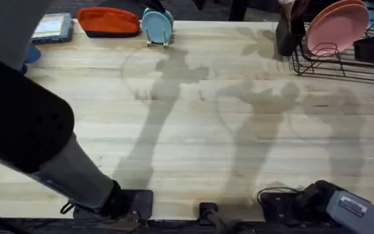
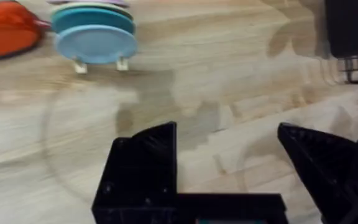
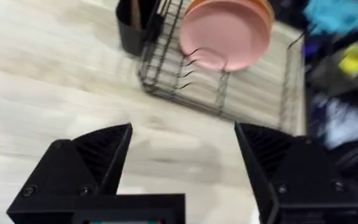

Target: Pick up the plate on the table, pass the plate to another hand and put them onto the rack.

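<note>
1. The plate (image 1: 337, 28) stands upright in the rack (image 1: 343, 65) at the far right corner of the table (image 1: 193, 130), leaning just in front of a peach plate (image 1: 349, 8); from the right wrist view it sits in the wire slots with its lower edge between the prongs; the placing looks done.
2. The left gripper (image 2: 229, 158) hangs over bare wood with its jaws spread wide and nothing between them; the right gripper (image 3: 182, 165) is likewise wide open and empty, facing the rack from a little way off.
3. Risks, as I judge them: the plate leans on its neighbour, so a knock to the rack could tip it; the right gripper is aimed at the rack, and any forward drift could catch the wires.
4. The blue plates (image 2: 95, 34) on their stand (image 1: 158, 40) and the orange pouch (image 1: 108, 21) lie near the left gripper's reach; a careless sweep could upset them.
5. Hard to read: the left arm (image 1: 24, 130) looms large and blurred overhead; the rack's right end is cut off; the dark holder (image 3: 132, 28) at its corner is indistinct.
</note>
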